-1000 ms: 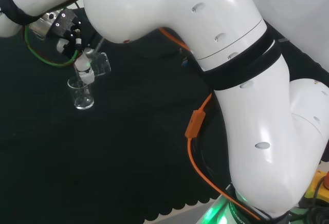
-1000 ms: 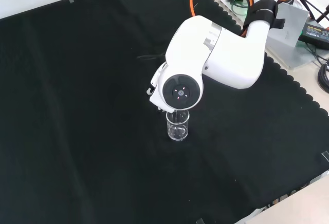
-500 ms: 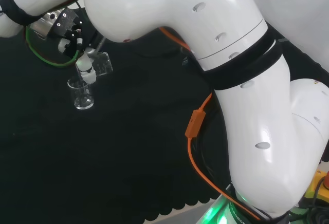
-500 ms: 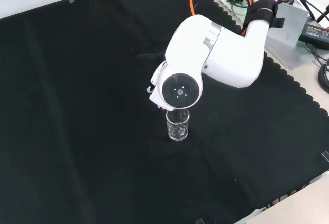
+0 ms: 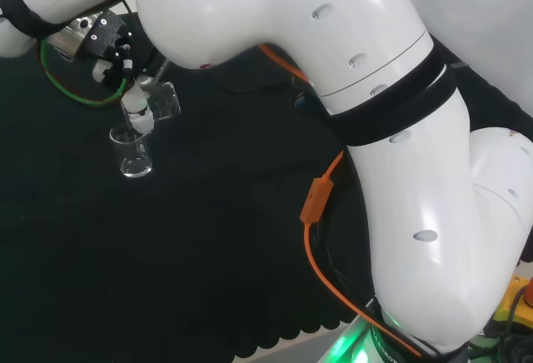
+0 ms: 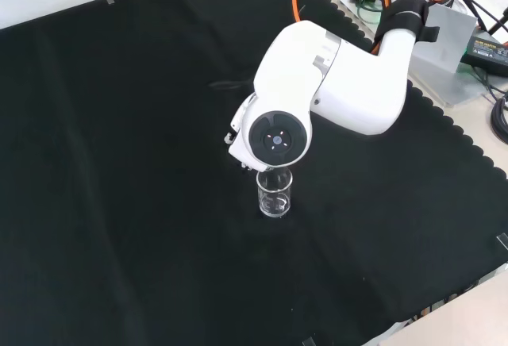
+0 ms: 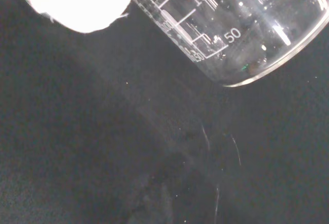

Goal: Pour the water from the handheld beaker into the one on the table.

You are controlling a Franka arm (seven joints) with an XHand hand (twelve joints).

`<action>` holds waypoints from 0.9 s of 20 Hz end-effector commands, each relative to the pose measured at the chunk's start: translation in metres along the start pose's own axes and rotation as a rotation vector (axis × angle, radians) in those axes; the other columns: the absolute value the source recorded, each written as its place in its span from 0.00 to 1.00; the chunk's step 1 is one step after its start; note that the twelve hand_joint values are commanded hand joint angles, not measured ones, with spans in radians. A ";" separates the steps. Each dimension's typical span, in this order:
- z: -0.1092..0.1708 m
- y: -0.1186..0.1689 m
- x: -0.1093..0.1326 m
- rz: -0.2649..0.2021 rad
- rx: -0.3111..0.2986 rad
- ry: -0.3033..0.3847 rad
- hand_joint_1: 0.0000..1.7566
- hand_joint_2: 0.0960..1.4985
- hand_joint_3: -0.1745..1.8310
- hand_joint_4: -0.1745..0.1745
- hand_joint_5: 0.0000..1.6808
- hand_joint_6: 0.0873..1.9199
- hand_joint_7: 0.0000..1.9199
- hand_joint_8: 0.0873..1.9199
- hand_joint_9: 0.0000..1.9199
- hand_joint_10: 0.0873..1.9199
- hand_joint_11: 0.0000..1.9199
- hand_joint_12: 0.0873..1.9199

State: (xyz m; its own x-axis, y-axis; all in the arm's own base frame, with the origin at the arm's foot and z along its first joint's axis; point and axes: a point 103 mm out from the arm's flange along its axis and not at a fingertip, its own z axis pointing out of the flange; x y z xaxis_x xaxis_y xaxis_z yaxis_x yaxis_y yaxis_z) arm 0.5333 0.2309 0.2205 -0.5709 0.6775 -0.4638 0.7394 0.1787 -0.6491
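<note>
The clear glass beaker with white printed scale marks lay tipped in the black and white hand, whose fingers curled round it, its mouth just above a second clear glass beaker — upright on the black cloth surface, toward the head view's left. In the front view that standing beaker sat just below the arm's white link with its round grey cap (which covered the hand).

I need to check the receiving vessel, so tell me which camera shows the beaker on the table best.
The front view: the beaker on the table stands upright and almost unobstructed just below the arm's grey cap. In the head view it is about as large, but its rim is overlapped by the hand. The wrist view gives only faint glints.
</note>
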 end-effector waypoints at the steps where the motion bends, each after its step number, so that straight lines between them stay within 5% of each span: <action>1: 0.003 -0.001 0.001 -0.007 0.006 0.003 0.74 0.70 0.00 0.00 0.74 0.28 0.67 0.26 0.75 0.35 0.55 0.45; 6: 0.008 -0.002 -0.007 -0.025 -0.029 0.040 0.74 0.70 0.00 0.00 0.73 0.28 0.67 0.26 0.75 0.35 0.55 0.45; 18: 0.034 -0.006 -0.043 -0.110 -0.261 0.303 0.74 0.70 0.00 0.00 0.73 0.28 0.67 0.26 0.75 0.35 0.55 0.45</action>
State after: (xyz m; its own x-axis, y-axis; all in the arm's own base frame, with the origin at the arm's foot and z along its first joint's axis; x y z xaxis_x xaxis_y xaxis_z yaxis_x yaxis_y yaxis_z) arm 0.5371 0.1869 0.2208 -0.5534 0.7742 -0.3072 0.7552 0.3108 -0.5771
